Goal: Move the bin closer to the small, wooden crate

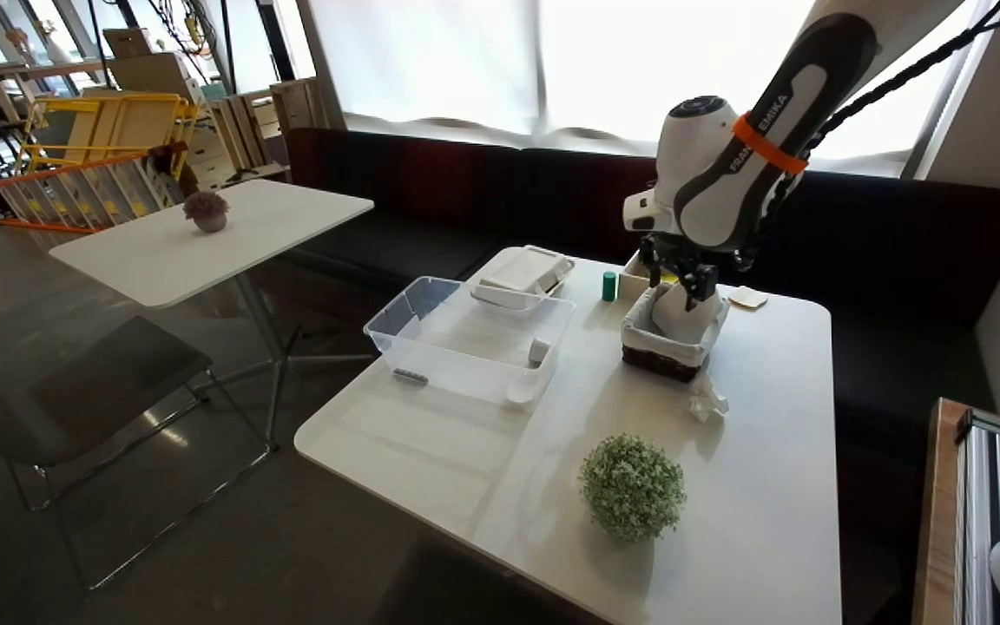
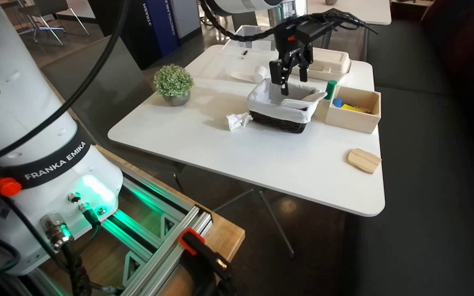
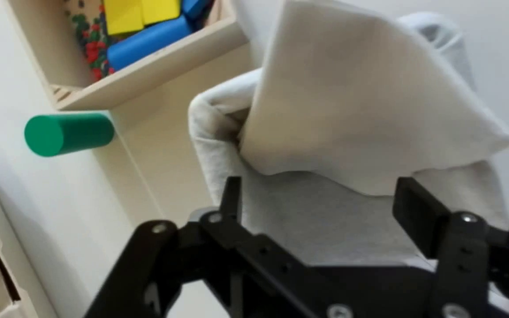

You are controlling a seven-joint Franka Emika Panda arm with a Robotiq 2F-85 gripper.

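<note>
The bin (image 1: 665, 351) is a squarish basket with white cloth lining and a dark woven base. It stands upright on the table and also shows in an exterior view (image 2: 280, 117) and in the wrist view (image 3: 203, 123). A white sheet-like piece (image 3: 360, 101) leans inside it. The small, wooden crate (image 2: 352, 121) holds blue and yellow pieces and stands beside the bin with a narrow gap between. It shows in the wrist view (image 3: 153, 77) and is partly hidden in an exterior view (image 1: 633, 288). My gripper (image 3: 318, 190) is open and empty over the bin; it shows in both exterior views (image 1: 674, 288) (image 2: 294, 84).
A green cylinder (image 2: 330, 89) stands at the crate's corner. Crumpled paper (image 2: 238, 121) lies against the bin's other side. A clear tub (image 1: 448, 369) and a lidded pale box (image 1: 524, 271) stand nearby. A potted plant (image 1: 632, 488) and a wooden piece (image 2: 364, 160) are also on the table.
</note>
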